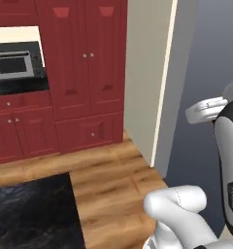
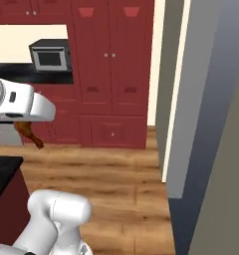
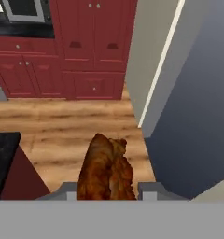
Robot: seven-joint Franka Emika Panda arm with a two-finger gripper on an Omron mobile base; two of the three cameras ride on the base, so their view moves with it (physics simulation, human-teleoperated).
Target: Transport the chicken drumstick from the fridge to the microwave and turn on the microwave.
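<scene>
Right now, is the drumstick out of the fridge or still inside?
Out. The drumstick sits clamped in the pincer over the wood floor, beside the fridge.

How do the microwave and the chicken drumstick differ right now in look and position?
The microwave is a boxy dark appliance with a grey-framed window; the chicken drumstick is brown, lumpy and elongated. The microwave sits far off on the black counter; the drumstick is held in the gripper above the wooden floor.
</scene>
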